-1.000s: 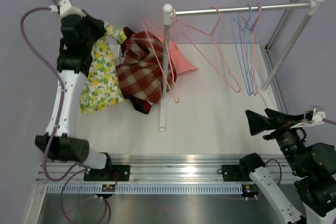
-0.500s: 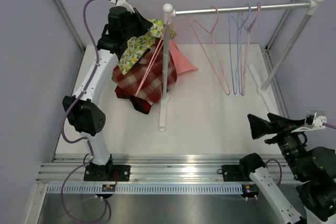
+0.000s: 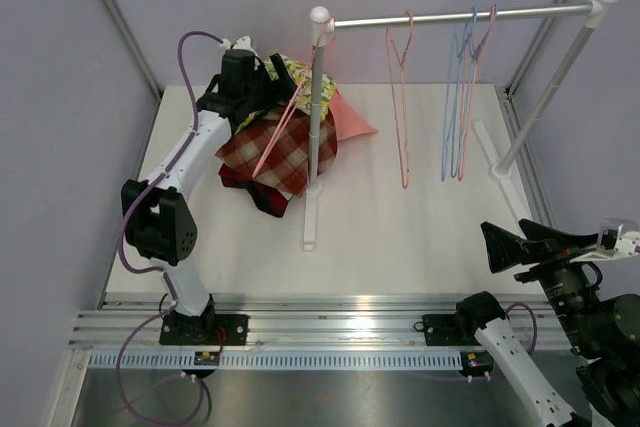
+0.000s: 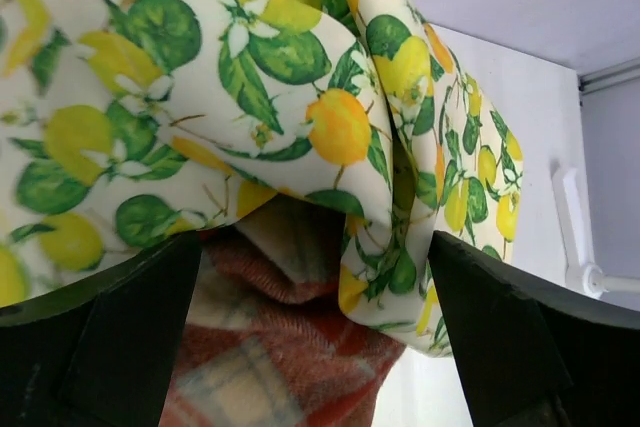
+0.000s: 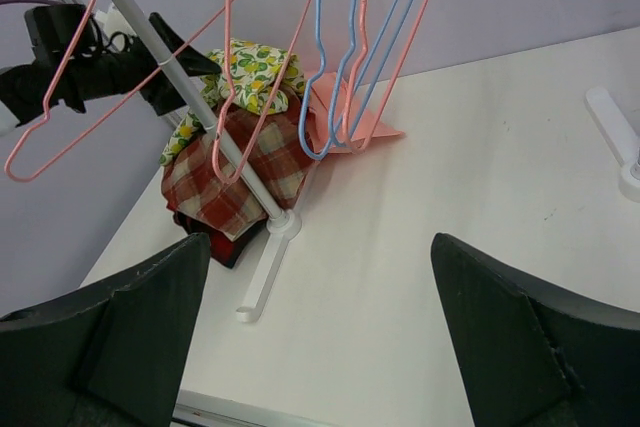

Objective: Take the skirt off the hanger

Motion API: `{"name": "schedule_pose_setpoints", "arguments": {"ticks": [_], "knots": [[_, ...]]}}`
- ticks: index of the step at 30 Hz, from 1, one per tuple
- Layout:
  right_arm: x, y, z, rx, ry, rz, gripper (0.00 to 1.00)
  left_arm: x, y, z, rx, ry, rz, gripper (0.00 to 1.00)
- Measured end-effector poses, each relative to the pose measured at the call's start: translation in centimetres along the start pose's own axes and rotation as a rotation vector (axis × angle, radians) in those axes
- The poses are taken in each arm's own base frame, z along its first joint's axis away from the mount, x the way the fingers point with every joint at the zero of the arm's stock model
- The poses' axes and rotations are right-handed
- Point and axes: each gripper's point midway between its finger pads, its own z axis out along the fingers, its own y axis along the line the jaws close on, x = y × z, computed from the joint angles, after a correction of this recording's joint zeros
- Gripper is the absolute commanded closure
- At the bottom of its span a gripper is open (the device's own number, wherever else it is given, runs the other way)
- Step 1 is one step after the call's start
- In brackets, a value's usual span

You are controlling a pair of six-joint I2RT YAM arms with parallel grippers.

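The left pincer [image 4: 315,239] is out at about 11 o'clock on the desk [image 3: 400,237], poised over a heap of clothes; its two dark fingers [image 4: 120,327] stand spread wide, and nothing is pinched between them; in its wrist view the lemon-print skirt [image 4: 300,97] fills the frame just beyond the tips, folded and rumpled, with the red plaid cloth [image 3: 280,147] showing underneath.

The skirt is off the hanger; it lies bunched on the far top of the heap, touching the plaid cloth and just beside the white post [image 3: 314,127] of the rack, on the post's 9 o'clock side; a pink garment [image 3: 350,119] lies flat on the post's other side, at about 3 o'clock from it, and a dark garment [image 3: 255,194] peeks from under the plaid at the heap's 6 o'clock edge.

A bare pink hanger [image 3: 274,135] slants from near the post's top down across the plaid cloth; whether its hook sits on the rail [image 3: 460,16] I cannot tell; the rail runs from 12 towards 2 o'clock and carries the other wire hangers [image 3: 404,147], pink and blue, hanging upright.

The right pincer [image 5: 320,239] hangs at about 4 o'clock, well apart from the heap, near the desk's front edge; its fingers are spread and hold nothing; it faces the rack.
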Motion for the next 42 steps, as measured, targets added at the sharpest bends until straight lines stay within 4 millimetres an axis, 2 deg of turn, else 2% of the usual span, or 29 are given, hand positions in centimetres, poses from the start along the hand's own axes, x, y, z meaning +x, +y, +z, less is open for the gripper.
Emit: {"name": "schedule_pose_setpoints", "arguments": {"ticks": [2, 5, 8, 12, 13, 15, 17, 20, 23, 26, 30, 33, 42], "knots": [[0.0, 0.0, -0.1, 0.001, 0.002, 0.000, 0.01, -1.7, -0.2, -1.5, -0.022, -0.035, 0.025, 0.01], [0.0, -0.1, -0.2, 0.004, 0.006, -0.002, 0.00, -6.1, -0.7, -5.0, -0.042, -0.139, 0.065, 0.01], [0.0, -0.2, -0.2, 0.015, 0.015, -0.015, 0.01, -10.5, -0.5, -9.9, -0.085, -0.260, 0.116, 0.01], [-0.8, -0.2, 0.2, 0.034, 0.018, -0.040, 0.01, -12.7, -0.1, -17.4, -0.137, -0.366, 0.167, 0.01], [-1.1, -0.2, 0.3, 0.036, 0.017, -0.048, 0.01, -12.4, 0.0, -19.4, -0.135, -0.385, 0.176, 0.01], [-1.8, -0.1, 0.2, 0.036, 0.004, -0.067, 0.01, -10.3, 0.5, -23.2, -0.126, -0.393, 0.194, 0.01], [-2.8, 0.1, -0.3, 0.026, -0.029, -0.085, 0.00, -6.7, 1.5, -27.2, -0.103, -0.403, 0.216, 0.01], [-4.3, 0.3, -1.5, 0.008, -0.104, -0.106, 0.01, -1.5, 3.3, -32.0, -0.071, -0.399, 0.233, 0.01], [-4.9, -0.1, -2.9, 0.009, -0.156, -0.114, 0.01, 1.2, 4.6, -36.1, -0.034, -0.456, 0.229, 0.01], [-4.8, -0.4, -3.3, 0.013, -0.174, -0.112, 0.01, 3.8, 5.9, -37.2, -0.018, -0.463, 0.234, 0.01], [-3.6, -0.7, -2.8, 0.016, -0.148, -0.105, 0.01, 7.6, 8.2, -35.8, -0.046, -0.376, 0.243, 0.01], [-3.3, -0.6, -2.7, 0.009, -0.139, -0.102, 0.00, 9.5, 9.3, -35.0, -0.068, -0.319, 0.246, 0.01], [-3.2, 0.3, -2.8, -0.039, -0.132, -0.104, 0.00, 10.1, 9.0, -35.6, -0.019, -0.357, 0.247, 0.01]]}}
